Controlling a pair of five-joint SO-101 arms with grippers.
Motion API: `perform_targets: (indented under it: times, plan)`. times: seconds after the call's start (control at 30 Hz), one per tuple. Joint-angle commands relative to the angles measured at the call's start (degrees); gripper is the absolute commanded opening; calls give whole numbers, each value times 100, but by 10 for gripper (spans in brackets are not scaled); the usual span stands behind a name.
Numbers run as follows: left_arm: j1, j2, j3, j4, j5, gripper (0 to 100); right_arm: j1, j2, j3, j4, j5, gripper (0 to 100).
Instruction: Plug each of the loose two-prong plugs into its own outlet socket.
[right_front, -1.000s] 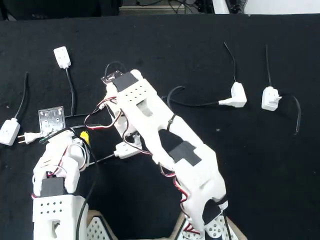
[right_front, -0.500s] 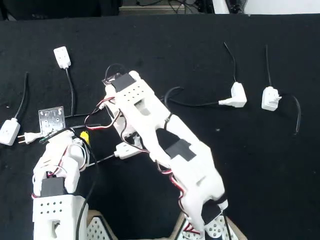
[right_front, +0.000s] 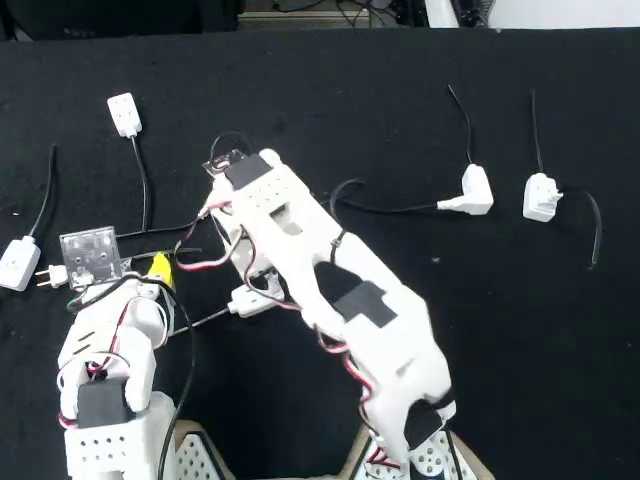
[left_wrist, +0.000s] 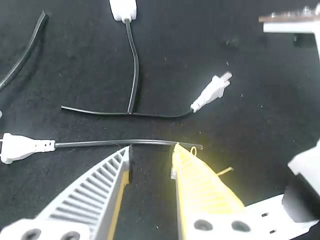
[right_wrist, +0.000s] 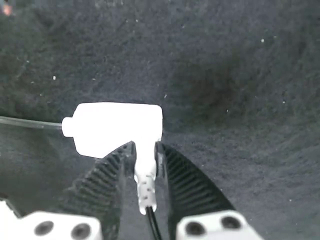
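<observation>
r gripper clamped on white plug neck; l gripper part open, tips at thin cable

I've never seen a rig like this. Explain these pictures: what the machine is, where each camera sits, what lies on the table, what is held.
The machine is two white plastic robot arms, the left arm and the right arm, at a black cloth-covered table. The high view looks down from a fixed camera above; the other two pictures come from cameras on each arm's wrist, looking along its pincer. On the cloth lie white plastic outlet blocks and white two-prong plugs on black cables. The left pincer, one finger grey and one yellow, is open over a thin black cable. The right pincer is shut on the ribbed neck of a white plastic connector.
</observation>
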Motion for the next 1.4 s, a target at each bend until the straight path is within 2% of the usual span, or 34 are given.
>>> perform_targets:
  times: [0.0,0.07,0.23,0.43,0.5,0.6,0.8,0.97,1.07,1.17,1.37]
  plan:
    - [-57,123,-57,-176,70,145,-308,-1007,1121,-1055,26,11]
    - [-57,123,-57,-167,70,145,-325,-1244,1367,-1222,62,28]
    - [-57,123,-66,-167,70,145,-325,-1297,1464,-1222,202,208]
    - [-163,123,-84,-158,79,145,-448,-1648,1103,-826,352,175]
    - [-418,123,-92,-202,158,145,-475,-1886,1042,-774,633,185]
    - [-857,123,-189,-202,651,145,-448,-2167,1024,-791,1187,195]
    - [-1244,123,-251,-211,888,145,-475,-2308,1262,-879,3270,211]
    - [-1604,123,-382,-167,967,145,-695,-2299,1982,-1292,4325,269]
    - [-1727,123,-374,-193,1257,145,-1011,-2299,2545,-1635,4756,273]
    - [-1727,123,-365,-202,1257,145,-1187,-2299,2976,-2022,5090,273]
    - [-1719,123,-365,-202,1266,145,-1178,-2299,3451,-2637,5231,271]
